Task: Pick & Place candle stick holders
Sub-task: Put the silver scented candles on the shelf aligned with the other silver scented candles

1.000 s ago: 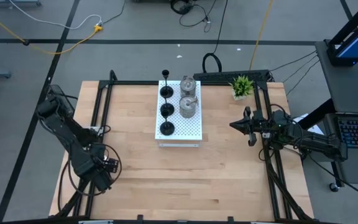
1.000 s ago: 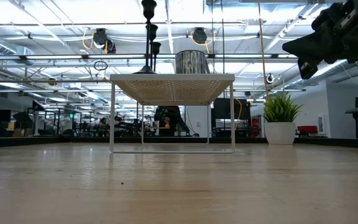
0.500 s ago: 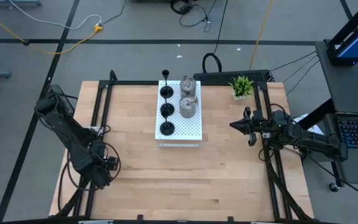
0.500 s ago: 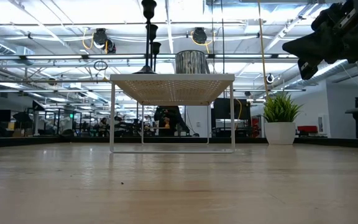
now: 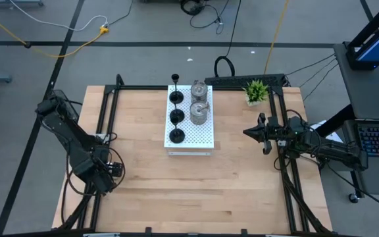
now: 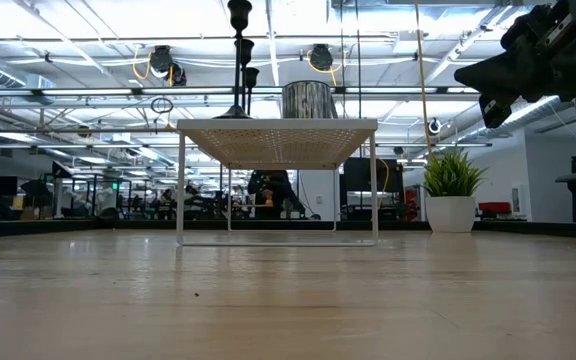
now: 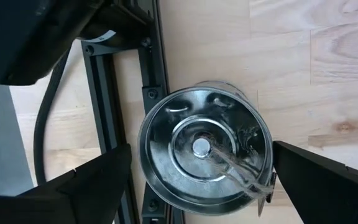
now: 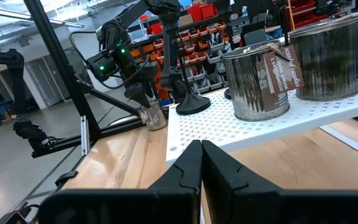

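On the table's (image 5: 242,178) far half stands a white perforated board (image 5: 202,135), raised on thin legs. Three black holders (image 5: 176,116) line its left side in a row, and two silver holders (image 5: 199,113) stand beside them toward the right; the board's near right part is bare. A small green plant (image 5: 256,90) sits at the far right corner, well apart from the board. Black frame rails (image 5: 105,131) run along both side edges of the table. At the left edge, near the front, the left gripper (image 5: 101,172) hangs over a third silver holder (image 7: 204,149), which the left wrist view shows from straight above: a round shiny cup with a small centre stud and a tag or handle at one side, its edge overlapping the black rail, the rest over wood. The left fingers (image 7: 319,180) are spread wide to either side of this holder, with a narrow gap showing on the left side only, so nothing is pinched. Over the right edge, level with the board's near end, the right gripper (image 5: 247,131) hovers, its fingers (image 8: 219,168) pressed together and holding nothing, pointing toward the board with clear table between them.
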### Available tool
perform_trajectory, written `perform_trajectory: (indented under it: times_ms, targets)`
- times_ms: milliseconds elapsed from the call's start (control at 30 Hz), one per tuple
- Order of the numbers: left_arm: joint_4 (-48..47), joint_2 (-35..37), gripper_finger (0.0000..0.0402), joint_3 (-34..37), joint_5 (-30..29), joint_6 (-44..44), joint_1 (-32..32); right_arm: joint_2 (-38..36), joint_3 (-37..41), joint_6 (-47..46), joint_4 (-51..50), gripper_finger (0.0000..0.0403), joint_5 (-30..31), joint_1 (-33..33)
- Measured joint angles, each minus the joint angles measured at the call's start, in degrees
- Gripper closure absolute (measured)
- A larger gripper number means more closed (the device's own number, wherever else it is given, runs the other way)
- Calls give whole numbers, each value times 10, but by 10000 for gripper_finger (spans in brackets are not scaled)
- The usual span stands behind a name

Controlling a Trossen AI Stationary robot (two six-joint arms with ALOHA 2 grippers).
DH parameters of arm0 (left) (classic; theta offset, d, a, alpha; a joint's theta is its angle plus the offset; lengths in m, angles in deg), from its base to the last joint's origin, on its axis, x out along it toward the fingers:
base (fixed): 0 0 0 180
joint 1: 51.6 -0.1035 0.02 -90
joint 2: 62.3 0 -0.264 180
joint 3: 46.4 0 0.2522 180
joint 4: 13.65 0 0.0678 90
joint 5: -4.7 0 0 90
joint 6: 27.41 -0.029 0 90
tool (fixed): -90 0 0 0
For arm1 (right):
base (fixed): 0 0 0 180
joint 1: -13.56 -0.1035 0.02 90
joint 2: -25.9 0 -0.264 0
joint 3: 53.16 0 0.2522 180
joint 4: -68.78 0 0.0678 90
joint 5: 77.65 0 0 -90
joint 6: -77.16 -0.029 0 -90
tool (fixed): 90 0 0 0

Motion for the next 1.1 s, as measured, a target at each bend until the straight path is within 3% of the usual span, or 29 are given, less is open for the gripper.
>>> perform_trajectory:
  times_ms: [567, 733, 1100]
  targets:
    - [65, 0, 10, 62, -21, 6, -6, 0, 0, 0, 0, 403, 0, 0]
    - [130, 0, 10, 98, -28, 3, -6, 0, 0, 0, 0, 403, 0, 0]
    - [136, 0, 11, 100, -24, 0, -24, 0, 0, 0, 0, 403, 0, 0]
